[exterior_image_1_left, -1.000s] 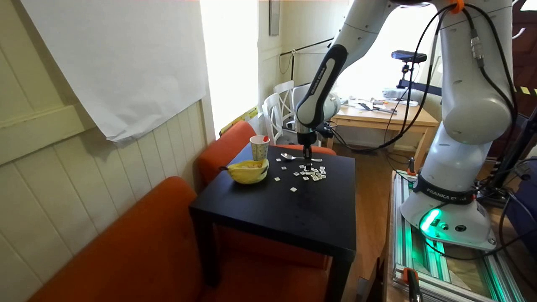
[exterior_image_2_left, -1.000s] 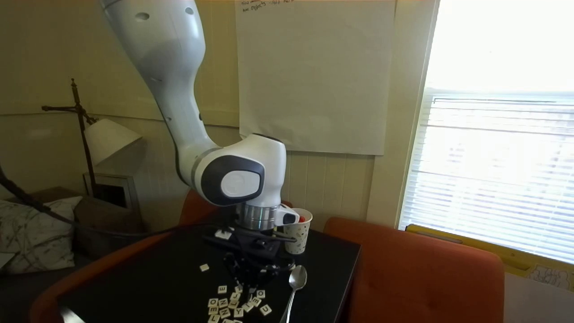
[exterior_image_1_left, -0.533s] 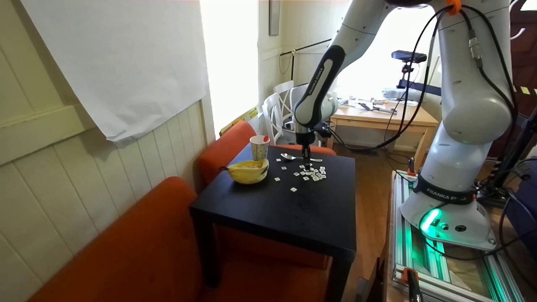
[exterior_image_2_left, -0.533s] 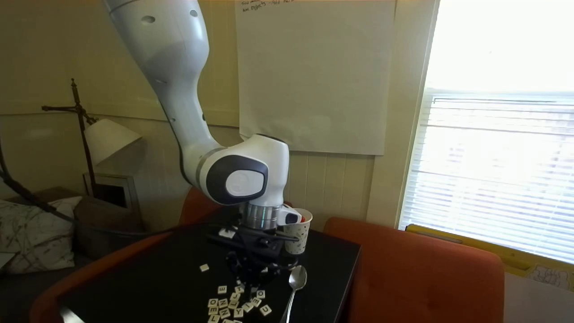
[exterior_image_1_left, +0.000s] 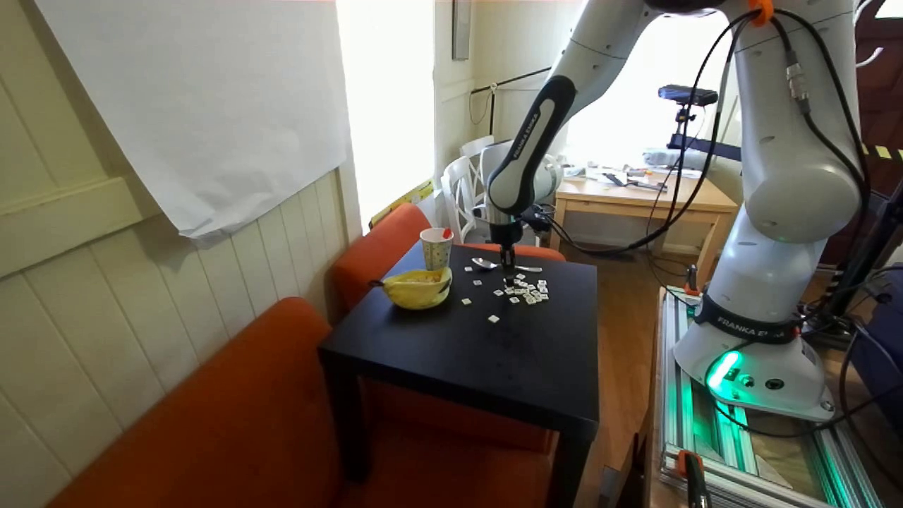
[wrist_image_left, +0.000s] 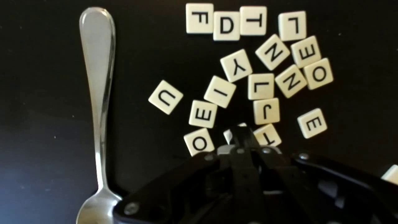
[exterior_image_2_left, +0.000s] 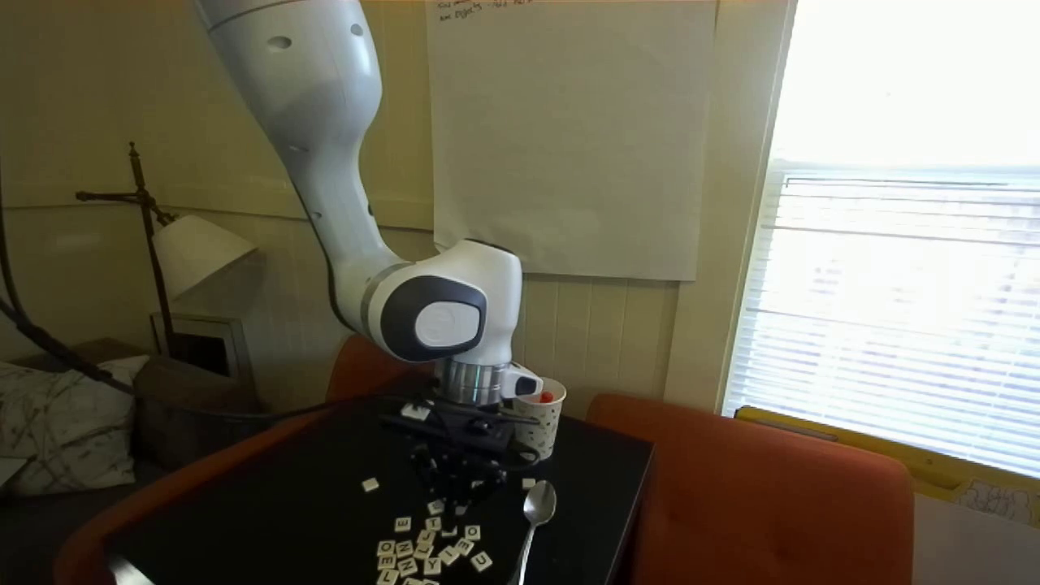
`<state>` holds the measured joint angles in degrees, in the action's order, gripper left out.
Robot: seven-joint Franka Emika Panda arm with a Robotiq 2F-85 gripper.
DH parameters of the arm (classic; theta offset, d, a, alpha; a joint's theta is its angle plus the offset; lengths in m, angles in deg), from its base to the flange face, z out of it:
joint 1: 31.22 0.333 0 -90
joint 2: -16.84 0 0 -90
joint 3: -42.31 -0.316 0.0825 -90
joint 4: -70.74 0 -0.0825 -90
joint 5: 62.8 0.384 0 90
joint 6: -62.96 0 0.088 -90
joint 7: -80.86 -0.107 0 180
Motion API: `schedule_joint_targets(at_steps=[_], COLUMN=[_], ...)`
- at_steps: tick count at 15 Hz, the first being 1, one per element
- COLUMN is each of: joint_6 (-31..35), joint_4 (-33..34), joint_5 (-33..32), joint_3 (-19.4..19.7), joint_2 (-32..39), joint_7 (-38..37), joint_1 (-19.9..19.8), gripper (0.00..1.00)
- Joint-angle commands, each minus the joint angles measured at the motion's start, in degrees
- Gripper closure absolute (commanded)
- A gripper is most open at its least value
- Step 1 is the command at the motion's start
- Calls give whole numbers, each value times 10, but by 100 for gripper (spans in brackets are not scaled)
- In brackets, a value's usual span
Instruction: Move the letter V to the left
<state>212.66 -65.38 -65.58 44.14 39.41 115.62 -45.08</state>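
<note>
White square tiles (wrist_image_left: 290, 81) with black letters lie on the black bench (exterior_image_1_left: 437, 353). The wrist view looks from up close, so most of the letters can be read there. In it the gripper (wrist_image_left: 245, 137) sits at six o'clock with its two fingers squeezed together. Just beside its tips, a T tile (wrist_image_left: 268, 135) lies at three o'clock. An O tile (wrist_image_left: 199, 142) is near them at nine o'clock, and a D tile (wrist_image_left: 226, 25) is farther up, near twelve o'clock, between two more tiles. One half-hidden tile (wrist_image_left: 228, 137) peeks out from under the tips. Its letter is covered, so where the letter V is cannot be told, nor if the gripper touches this tile.

The wrist view shows the whole handle of the spoon (wrist_image_left: 99, 77), at ten o'clock from the tips, but the round end runs off the bottom edge. In an exterior view that round end (exterior_image_2_left: 539, 502) is all there, and the handle is cut off instead.

A yellow bowl (exterior_image_1_left: 417, 300) shows up in an exterior view alone, at nine o'clock from the tiles, with a few loose tiles (exterior_image_1_left: 466, 301) in between. Both exterior views show a spotted cup (exterior_image_1_left: 436, 250) with something red (exterior_image_1_left: 447, 233) at its top. In an exterior view a lamp (exterior_image_2_left: 203, 253) stands near nine o'clock from the arm (exterior_image_2_left: 479, 301), and in an exterior view a green light (exterior_image_1_left: 725, 370) glows at the arm's foot.
</note>
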Motion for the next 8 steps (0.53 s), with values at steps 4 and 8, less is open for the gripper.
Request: schedule_joint_targets(at_steps=[4, 8], joint_6=[20, 1], joint_4=[34, 22], joint_5=[-7, -7], joint_3=[-9, -9], joint_2=[26, 11], joint_7=[-13, -10], joint_1=[4, 2], gripper=[98, 98])
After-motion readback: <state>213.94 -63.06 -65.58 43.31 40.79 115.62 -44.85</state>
